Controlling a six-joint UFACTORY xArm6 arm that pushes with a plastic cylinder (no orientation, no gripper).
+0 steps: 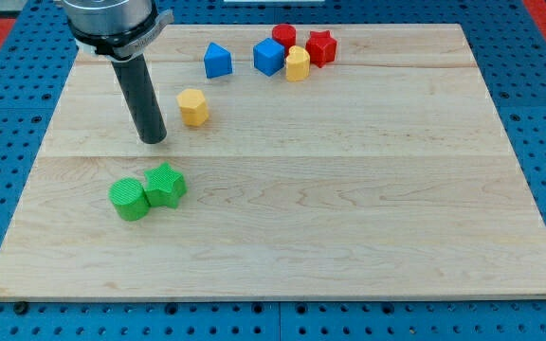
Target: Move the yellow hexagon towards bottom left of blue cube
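Observation:
The yellow hexagon [193,107] stands on the wooden board in the upper left part of the view. The blue cube [269,57] is up and to the right of it, near the view's top. My tip [154,139] rests on the board just left of and slightly below the yellow hexagon, a small gap apart from it. The dark rod rises from the tip toward the view's top left.
A blue house-shaped block [218,61] stands left of the blue cube. A yellow block [298,63], a red cylinder [283,38] and a red star [321,47] crowd the cube's right side. A green cylinder [129,199] and green star [165,185] touch at lower left.

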